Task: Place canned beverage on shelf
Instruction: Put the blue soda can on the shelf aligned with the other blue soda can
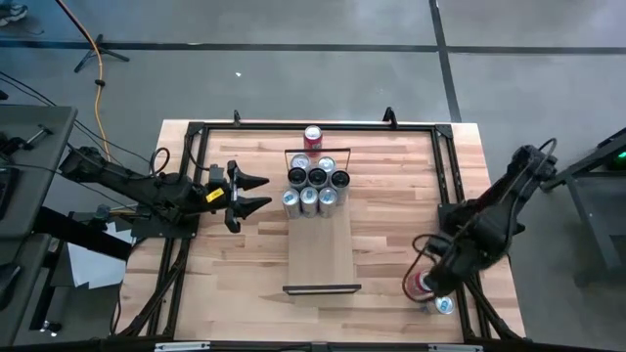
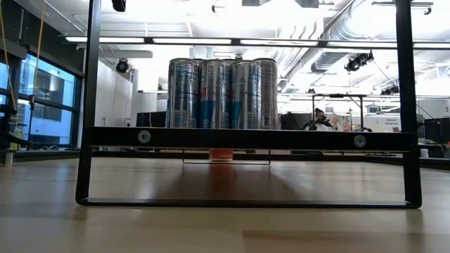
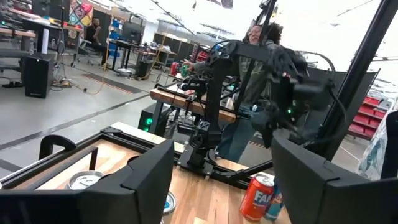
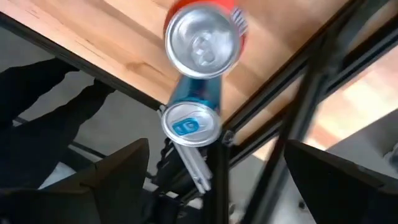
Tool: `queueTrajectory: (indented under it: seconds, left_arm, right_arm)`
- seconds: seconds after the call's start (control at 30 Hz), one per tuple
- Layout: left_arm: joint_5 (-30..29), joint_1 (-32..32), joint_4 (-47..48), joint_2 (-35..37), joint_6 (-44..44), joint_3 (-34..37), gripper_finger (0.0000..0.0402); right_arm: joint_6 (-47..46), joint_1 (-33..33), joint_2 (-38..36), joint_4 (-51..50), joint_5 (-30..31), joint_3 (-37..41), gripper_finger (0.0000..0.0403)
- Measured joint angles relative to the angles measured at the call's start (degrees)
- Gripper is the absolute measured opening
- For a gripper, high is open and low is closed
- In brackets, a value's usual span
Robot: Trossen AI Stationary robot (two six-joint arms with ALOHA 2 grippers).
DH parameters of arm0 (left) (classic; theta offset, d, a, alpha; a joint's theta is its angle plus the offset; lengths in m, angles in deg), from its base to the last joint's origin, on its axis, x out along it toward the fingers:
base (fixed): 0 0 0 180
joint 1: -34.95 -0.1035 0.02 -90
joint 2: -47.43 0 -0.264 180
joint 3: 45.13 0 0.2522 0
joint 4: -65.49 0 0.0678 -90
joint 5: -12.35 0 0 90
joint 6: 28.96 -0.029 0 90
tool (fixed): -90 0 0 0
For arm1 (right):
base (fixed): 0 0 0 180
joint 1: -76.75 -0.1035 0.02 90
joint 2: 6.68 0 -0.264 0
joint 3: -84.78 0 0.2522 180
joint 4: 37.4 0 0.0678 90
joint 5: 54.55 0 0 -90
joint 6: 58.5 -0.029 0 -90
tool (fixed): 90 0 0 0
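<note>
Grey concrete floor is surrounding your pale butcher-block table (image 1: 391, 244), which is carrying a black metal frame around its edges. You are looking at the long narrow pale wooden shelf (image 1: 321, 249) lying down the middle of the table, with a thin black rail at each short end. Your cluster of silver-topped and black-topped beverage cans (image 1: 317, 186) is standing on the far half of the shelf, packed in touching rows; in the low view they are showing as tall silver and blue cans behind the near rail. One red can with a silver top (image 1: 313, 136) is standing apart, just past the far rail.

Your left end effector (image 1: 256, 193) is hanging over the table just beside the shelf's left edge, near the cluster, with its dark fingers spread and nothing between them. From its wrist camera you are seeing the two fingers wide apart, a can top between them farther off, and a person standing past the table by the other arm.

Your right end effector (image 1: 437, 284) is hovering over the table's near right corner, well apart from the shelf. Its fingers are standing wide, gripping nothing. Directly under it you are seeing a red soda can (image 4: 204, 40) and a blue can with a blue pull tab (image 4: 190, 121), touching each other at the table's edge beside the black frame.
</note>
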Motion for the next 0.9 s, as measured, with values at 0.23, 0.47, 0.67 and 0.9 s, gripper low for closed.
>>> queueTrajectory:
  seconds: [0.23, 0.47, 0.67, 0.9]
  left_arm:
    - [-0.06, -0.01, 0.02, 0.00, 3.02, 0.00, 0.0244]
    - [-0.06, -0.01, 0.04, -0.02, 3.02, 0.00, 0.0244]
    - [-0.77, -0.01, 0.16, -0.02, 3.02, 0.00, 0.0244]
    - [-1.83, -0.01, 0.42, -0.02, 3.00, -0.02, 0.0244]
  right_arm:
    - [-7.71, -3.93, 3.40, 13.62, -5.18, 8.75, 0.0360]
    - [-8.03, -4.61, 4.59, 16.74, -8.11, 13.18, 0.0360]
    - [-7.65, -4.53, 4.65, 19.22, -6.67, 13.81, 0.0360]
    - [-6.13, -4.53, 4.71, 18.65, -6.05, 13.85, 0.0360]
